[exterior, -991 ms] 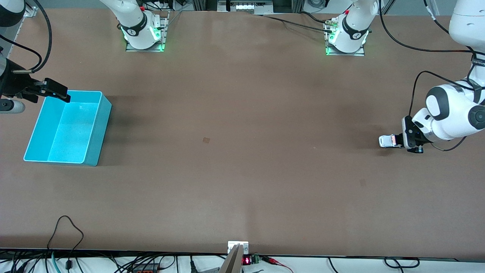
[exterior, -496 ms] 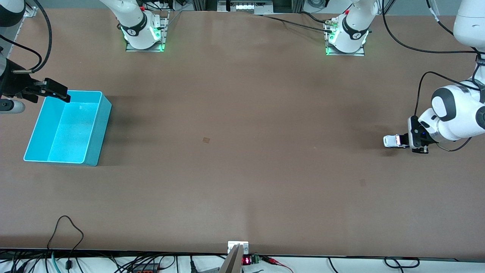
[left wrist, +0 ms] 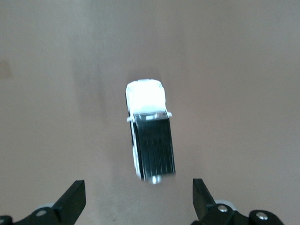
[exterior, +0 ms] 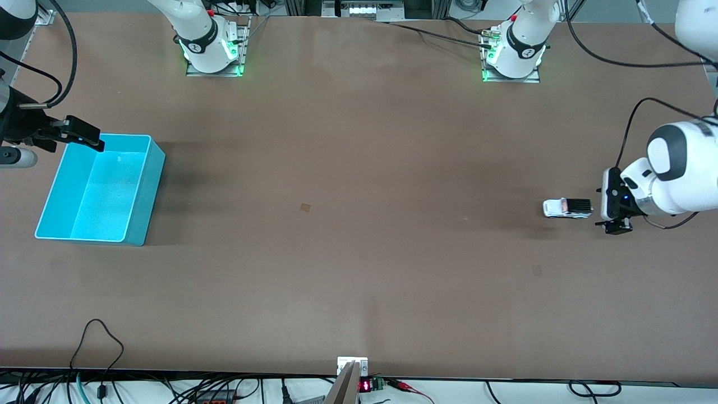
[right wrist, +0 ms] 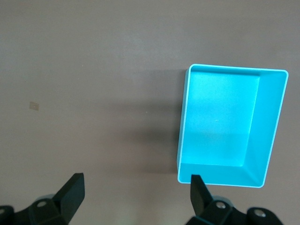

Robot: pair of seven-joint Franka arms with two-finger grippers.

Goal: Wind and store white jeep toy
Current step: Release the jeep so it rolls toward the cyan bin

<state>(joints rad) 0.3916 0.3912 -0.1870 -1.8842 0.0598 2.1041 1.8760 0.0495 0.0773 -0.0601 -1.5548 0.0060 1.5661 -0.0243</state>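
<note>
**Jeep sitting loose just off the left gripper, nose aimed down the table at the bin**

The white jeep toy is found on the table at the left arm's end, wheels down, nothing gripping it. The left gripper is moving, raised over the table just behind its black rear section, fingers spread wide with the jeep clear of both of them, which is confirmed in the left wrist view, where the toy is seen a little way out from the fingertips and lined up with the gap.

The relation that matters: the jeep's long axis is laid along the table's length, white hood pointed away from the left gripper and toward the turquoise bin at the right arm's end. The two are well apart, with bare table between.

The right gripper is held waiting over the bin's farther corner, fingers also wide and empty. The bin is seen empty below it.

Probably the winding is finished and storing is what's left. The left arm is far nearer if a re-grab is needed.
</note>
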